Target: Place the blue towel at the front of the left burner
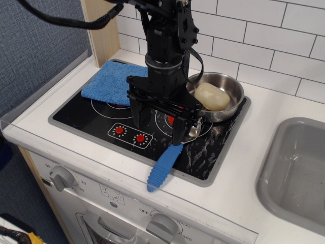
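blue towel: fuzzy, flat, over rear of left burner | left burner: white rings, mostly covered

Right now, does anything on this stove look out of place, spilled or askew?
Yes. The blue spoon lies askew, its handle poking over the cooktop's front edge. White smudges mark the glass beside it. The blue towel sits at the back of the left burner, partly covering its rings.

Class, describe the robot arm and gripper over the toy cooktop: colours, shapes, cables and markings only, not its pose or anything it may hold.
The arm is all matte black: blocky housings above a round collar. A thick black cable loops off toward the upper left. The gripper is a black open-frame bracket with two long, flat black fingers. No markings or labels are legible.
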